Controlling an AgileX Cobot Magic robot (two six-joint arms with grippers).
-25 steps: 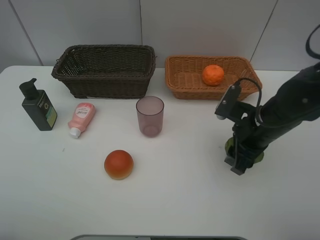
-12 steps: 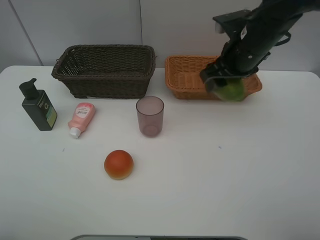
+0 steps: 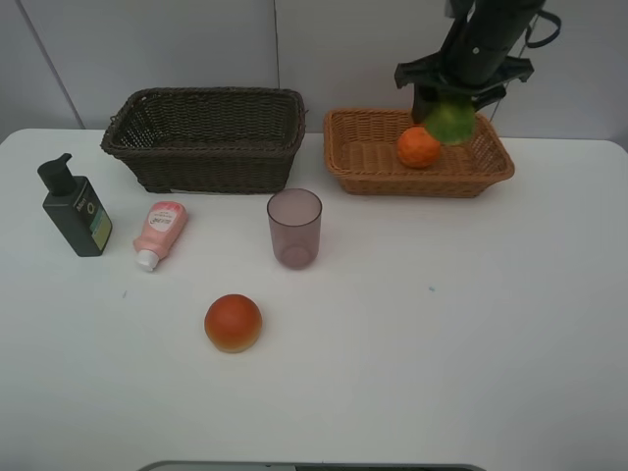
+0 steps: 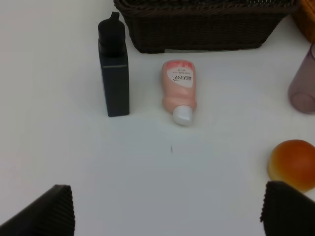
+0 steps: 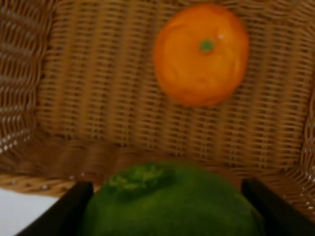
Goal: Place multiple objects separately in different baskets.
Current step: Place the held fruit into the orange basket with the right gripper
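Straight below the right end effector (image 3: 452, 106) is the light tan basket (image 3: 373, 184), and that's the relation the coming move turns on. Jaws are clamped on the green citrus (image 3: 450, 123), which hangs clear above the weave w/o touching it. From the wrist cam, the orange (image 5: 202, 51) lies on the basket floor ahead of the fingers and lower, w/ bare weave btw it and the held fruit. The basket rim runs right under the citrus, and a sliver of white bench (image 5: 15, 204) shows past one corner. So the grip is over the basket's edge zone, not its middle. It's prob. inside the rim line, but the citrus hides the spot directly beneath.

My read: let go w/ a small nudge toward the orange, so the fruit lands on weave, not rim. It's round, so there's no long axis to line up, but it may roll into the orange.

Left end effector (image 4: 167, 215) has jaws wide apart and holds nothing. It's the nearer arm for the rest. Ahead of it stands the pump bottle (image 4: 114, 73), w/ the pink tube (image 4: 178, 88) lying flat beside it, cap end toward the fingers. The dark basket (image 4: 197, 29) is beyond both. The purple cup (image 4: 302, 83) and red-orange fruit (image 4: 293, 157) sit off to one side.
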